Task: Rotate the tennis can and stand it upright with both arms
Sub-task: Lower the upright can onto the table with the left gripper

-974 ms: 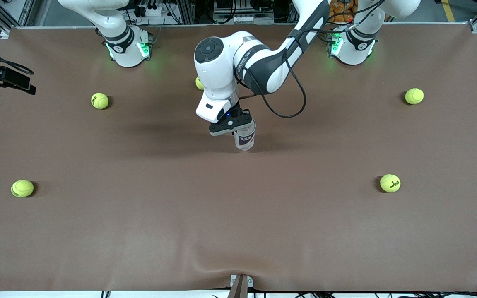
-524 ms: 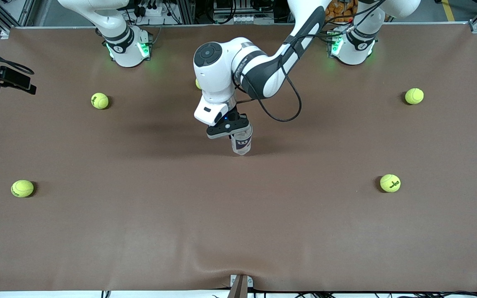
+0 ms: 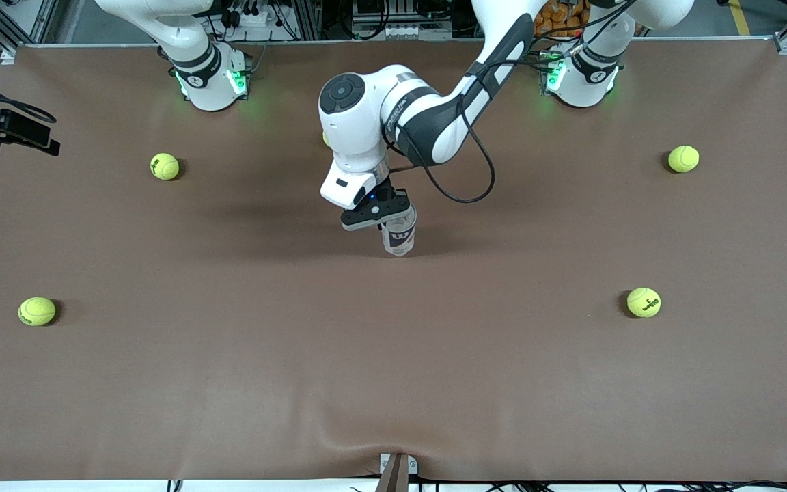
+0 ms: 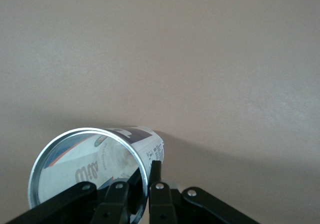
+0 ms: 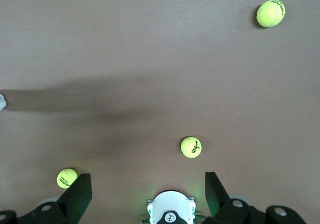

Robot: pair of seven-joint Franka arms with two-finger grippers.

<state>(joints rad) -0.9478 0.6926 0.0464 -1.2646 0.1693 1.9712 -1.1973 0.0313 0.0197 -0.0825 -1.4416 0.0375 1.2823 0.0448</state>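
Since a second ago the left gripper has lowered the tennis can onto the table. It stays clamped on the rim, the can's long axis near vertical beneath it. The right gripper waits parted, high over its own base, well apart.

even overhead light, soft arm shadows on the table, sharp focus

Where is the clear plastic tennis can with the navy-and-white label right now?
The clear plastic tennis can stands upright mid-table in the front view, among scattered yellow-green tennis balls, its rim pinched by the left arm's black claw, which is shut on it.
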